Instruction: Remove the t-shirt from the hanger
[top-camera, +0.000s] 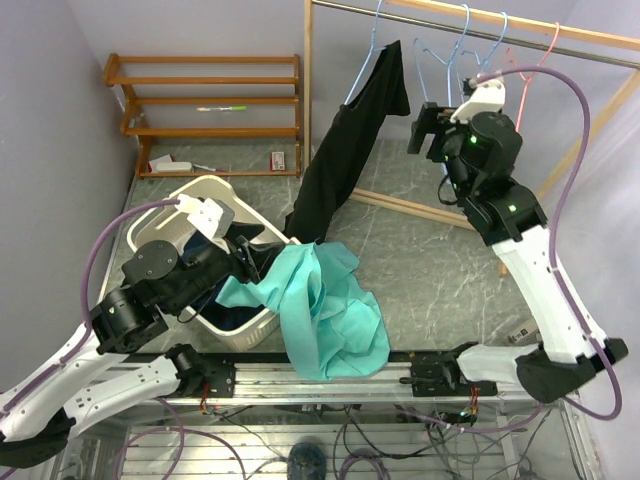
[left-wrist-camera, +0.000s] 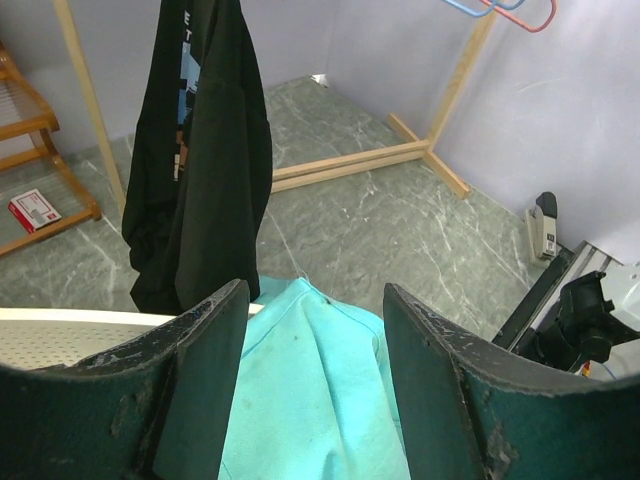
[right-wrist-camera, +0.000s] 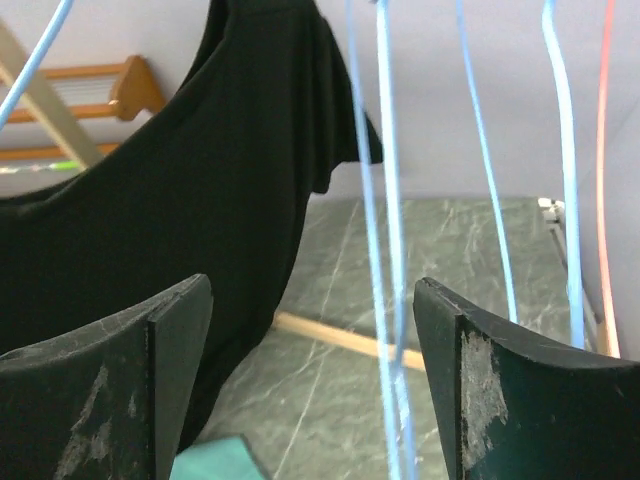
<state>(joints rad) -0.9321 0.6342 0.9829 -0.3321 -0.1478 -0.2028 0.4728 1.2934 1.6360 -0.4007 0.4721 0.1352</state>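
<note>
black t-shirt (top-camera: 345, 150) askew on blue hanger (right-wrist-camera: 36, 58), left end effector (left-wrist-camera: 315, 300) and right end effector (right-wrist-camera: 312, 300) both spread

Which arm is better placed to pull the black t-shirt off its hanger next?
Probably right: the right gripper hangs open up at the rack, beside the black t-shirt. The left gripper sits low over the basket and the teal shirt.

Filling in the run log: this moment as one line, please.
black t-shirt: hanging on blue hanger | right gripper: open, empty, beside it | left gripper: open, above teal shirt draped over basket
</note>
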